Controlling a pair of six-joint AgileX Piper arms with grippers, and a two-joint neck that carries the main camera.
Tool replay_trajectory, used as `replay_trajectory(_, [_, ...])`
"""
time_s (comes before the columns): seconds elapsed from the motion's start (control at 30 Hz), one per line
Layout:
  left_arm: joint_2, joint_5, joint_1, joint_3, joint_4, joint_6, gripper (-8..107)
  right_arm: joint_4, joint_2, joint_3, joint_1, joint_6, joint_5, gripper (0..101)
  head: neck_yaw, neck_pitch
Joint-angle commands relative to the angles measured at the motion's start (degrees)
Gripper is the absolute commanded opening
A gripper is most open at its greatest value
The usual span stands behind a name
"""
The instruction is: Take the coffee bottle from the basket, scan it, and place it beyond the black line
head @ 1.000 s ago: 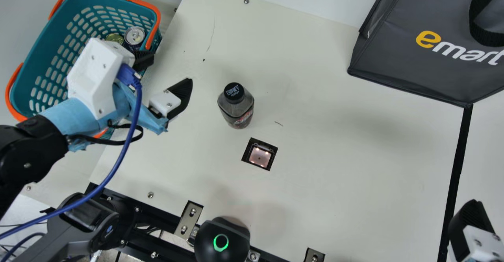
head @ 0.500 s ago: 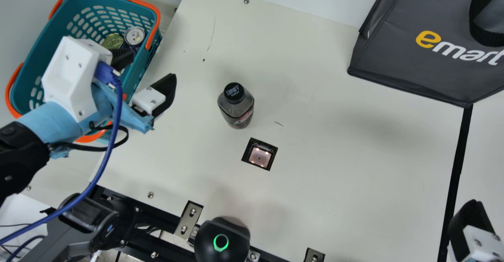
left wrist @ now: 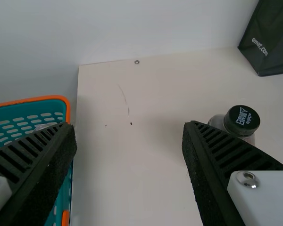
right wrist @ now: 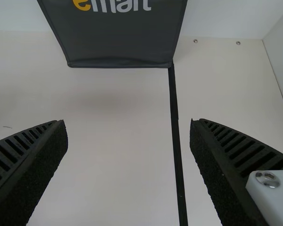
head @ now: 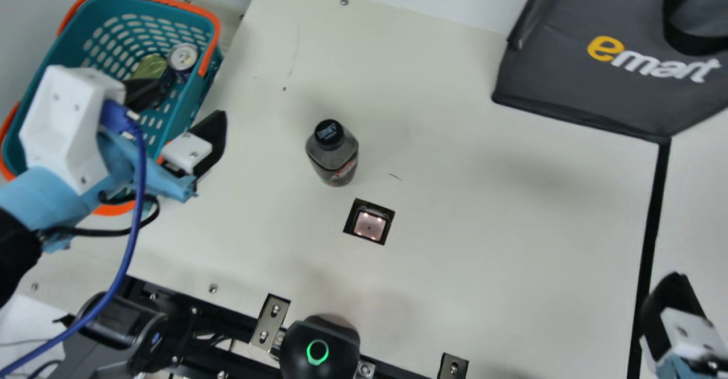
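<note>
In the main view my left gripper (head: 183, 101) is open above the near right side of the teal basket (head: 213, 63), nothing between its fingers. The coffee bottle (head: 335, 160), dark with a black cap, stands upright on the table to the right of it, just behind the scanner window (head: 369, 225). My right gripper (head: 674, 299) is at the lower right by the black line (head: 652, 225). The left wrist view has my left gripper (left wrist: 129, 125) open, the bottle's cap (left wrist: 242, 121) behind one finger. In the right wrist view my right gripper (right wrist: 129, 121) stands open and empty.
A silver-topped can (head: 183, 58) and a green-gold can (head: 149, 67) lie in the basket. A dark grey bag (head: 569, 77) stands at the back right. A black dome device (head: 319, 347) sits at the near edge, beside metal brackets (head: 271, 321).
My left gripper has moved left, over the basket and away from the bottle, staying open. The main camera has shifted slightly. The bottle stands where it was.
</note>
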Motion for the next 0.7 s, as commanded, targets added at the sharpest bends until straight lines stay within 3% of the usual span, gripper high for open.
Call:
replay_trajectory(0.0, [-0.2, 0.5, 0.13, -0.04, 0.02, 0.02, 90, 0.0, 0.0, 0.0, 0.0, 0.0, 0.0, 91, -5.19, -1.57])
replay_trajectory(0.23, [-0.71, 1.69, 0.3, 0.0, 0.26, 0.33, 90, 0.0, 0.0, 0.0, 0.0, 0.0, 0.0, 91, -14.5, -1.57])
replay_trajectory(0.67, [0.03, 1.14, -1.07, 0.18, 0.36, 1.14, 90, 0.0, 0.0, 0.0, 0.0, 0.0, 0.01, 91, -14.5, -1.57])
